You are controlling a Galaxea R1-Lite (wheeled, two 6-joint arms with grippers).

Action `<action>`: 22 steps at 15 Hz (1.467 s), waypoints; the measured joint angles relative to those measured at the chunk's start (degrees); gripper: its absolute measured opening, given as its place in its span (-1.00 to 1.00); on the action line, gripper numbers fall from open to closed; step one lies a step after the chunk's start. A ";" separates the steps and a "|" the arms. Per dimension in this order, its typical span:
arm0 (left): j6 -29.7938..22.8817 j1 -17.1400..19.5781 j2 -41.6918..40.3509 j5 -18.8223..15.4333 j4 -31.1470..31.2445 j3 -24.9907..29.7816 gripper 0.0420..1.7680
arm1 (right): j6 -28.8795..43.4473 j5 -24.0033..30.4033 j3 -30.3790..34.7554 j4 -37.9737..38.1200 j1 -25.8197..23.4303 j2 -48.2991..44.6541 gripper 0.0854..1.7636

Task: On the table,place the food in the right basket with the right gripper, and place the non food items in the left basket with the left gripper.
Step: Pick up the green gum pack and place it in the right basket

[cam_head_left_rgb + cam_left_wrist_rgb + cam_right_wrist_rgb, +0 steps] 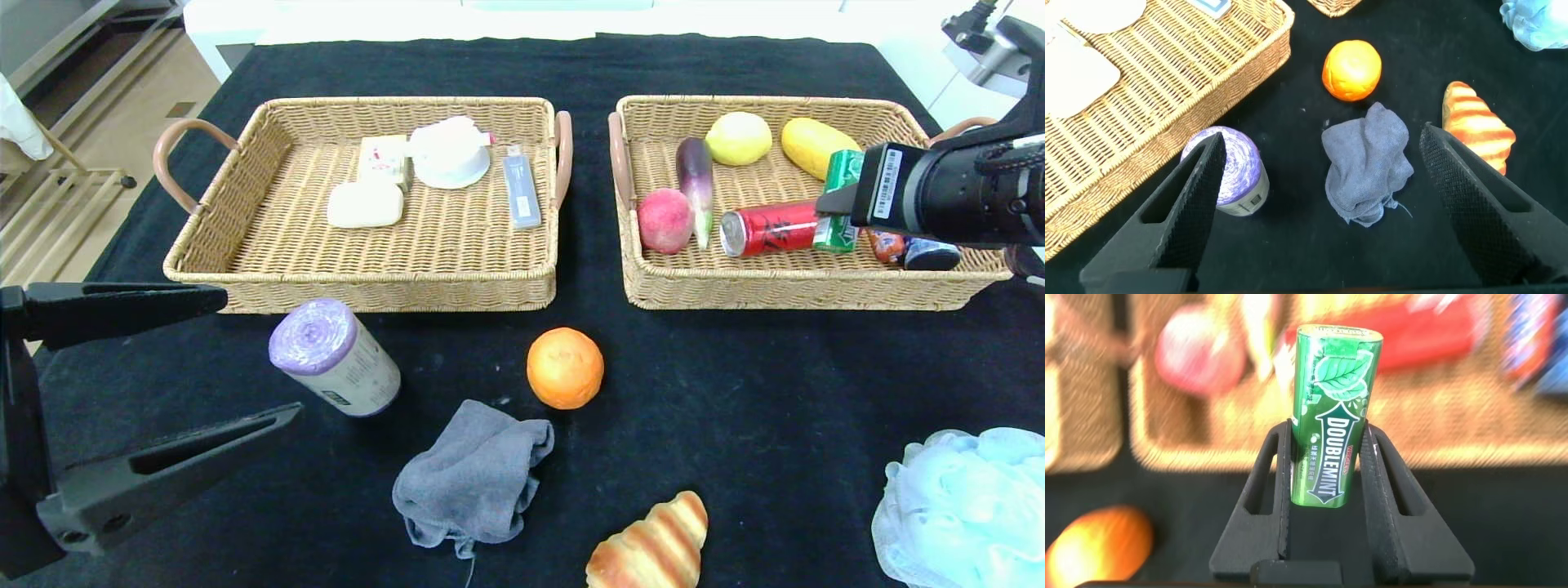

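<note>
A: Head view first: where is the right tool (833,214)?
B: Over the right basket (804,286), clenched on a green gum box (841,200) just above the red can (767,229). The left tool (237,359) hangs spread wide, near the purple roll (335,357), in front of the left basket (359,286).
A: What lies loose on the worktop (735,384)?
B: An orange (565,367), right of the roll; a grey cloth (473,482) and a croissant (649,547) nearer the robot.
A: Left wrist view?
B: Released fingers (1196,192) straddle the roll (1229,167) and cloth (1368,167).
A: Right wrist view?
B: The gum box (1331,416) stands gripped upright between the fingers (1278,482), the basket (1413,416) beyond it.
</note>
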 joint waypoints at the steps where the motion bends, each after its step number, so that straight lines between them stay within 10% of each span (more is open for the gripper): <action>1: -0.02 0.00 0.00 0.02 0.00 0.00 0.94 | -1.38 0.29 0.05 -1.90 -1.97 0.69 -0.40; 10: -0.02 0.00 -0.28 -0.02 -0.11 -0.01 0.94 | -5.51 7.46 -7.03 -7.97 -17.03 8.57 -0.40; 22: -0.02 0.00 -0.28 -0.02 -0.09 -0.01 0.94 | -5.49 7.55 -18.22 -8.02 -22.63 18.81 -0.40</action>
